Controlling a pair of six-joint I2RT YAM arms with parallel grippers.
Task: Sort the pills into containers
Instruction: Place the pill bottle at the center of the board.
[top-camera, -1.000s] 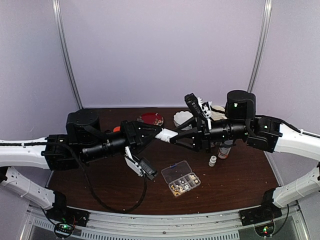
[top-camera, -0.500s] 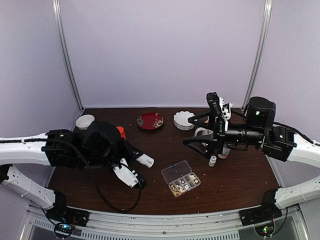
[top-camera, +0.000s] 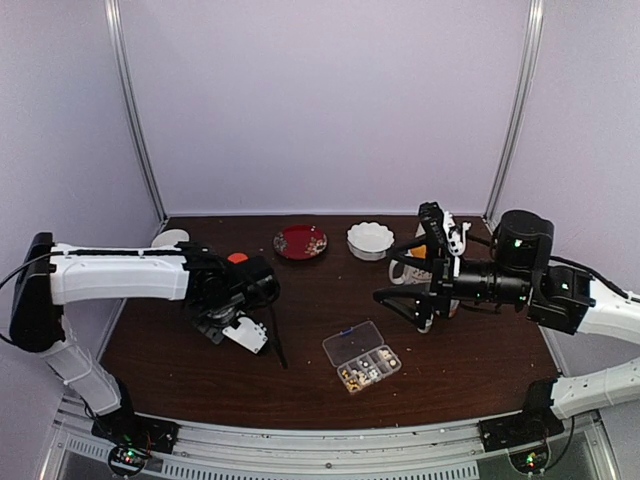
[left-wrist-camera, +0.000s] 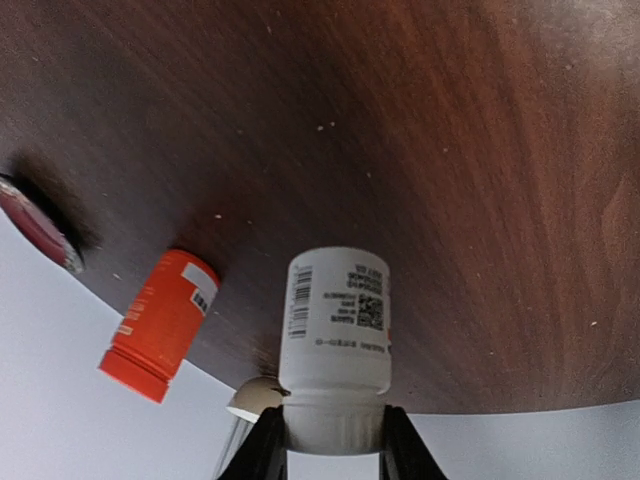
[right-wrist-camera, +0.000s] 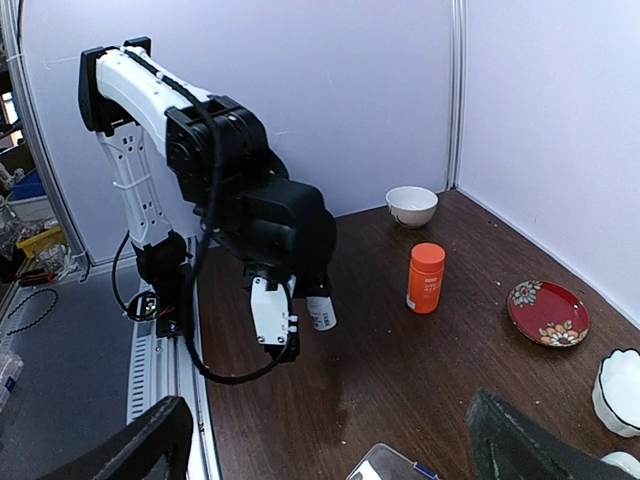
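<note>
- The organiser box, small, flat and of clear plastic, lay on the dark wooden table, at about 6 o'clock from the table's middle and skewed to its edges.
- The pills showed as tiny white and tan-yellow specks in the row of compartments along the box's 6 o'clock side. They were too small to count.
- The lid stood open.
- The left gripper hung above the table at 9 o'clock of the box, well apart from it. Its jaws were clamped on the cap end of a white bottle with a printed label.
- The right gripper hovered at about 2 o'clock of the box. Its jaws were spread wide with nothing between them.
- An orange bottle stood upright on the table at 12 o'clock of the left gripper.
- A red plate sat at 12 o'clock on the table, with a white scalloped bowl just beside it at 3 o'clock.
- A plain white bowl stood in the table's 10 o'clock corner.
</note>
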